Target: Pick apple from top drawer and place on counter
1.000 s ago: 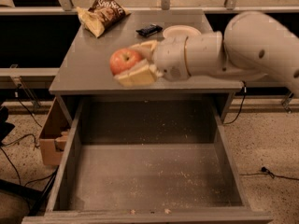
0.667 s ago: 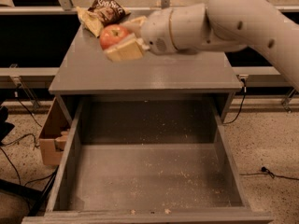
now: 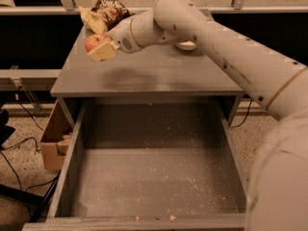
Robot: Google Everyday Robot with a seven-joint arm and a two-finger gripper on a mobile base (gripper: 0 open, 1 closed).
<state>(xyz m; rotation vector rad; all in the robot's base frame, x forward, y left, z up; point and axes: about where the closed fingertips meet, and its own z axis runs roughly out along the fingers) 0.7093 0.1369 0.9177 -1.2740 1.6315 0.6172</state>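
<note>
Red-orange apple (image 3: 93, 41) being clenched in the gripper (image 3: 98, 47), hanging above the left rear part of the grey counter (image 3: 159, 76), near a crumpled snack bag (image 3: 107, 11). Standing open below, the top drawer (image 3: 154, 177), crumbs speckling its bottom; cardboard box (image 3: 52, 141) sitting beside its left wall.

Over the table's (image 3: 159, 76) far left corner the gripper (image 3: 98, 47) clamps the apple (image 3: 93, 41), its jaws covering the apple's lower right. The arm (image 3: 226, 57) hides most of the bowl (image 3: 186, 45) at the table's back. The top drawer's (image 3: 154, 177) front lip, below the table, runs off the bottom edge.
</note>
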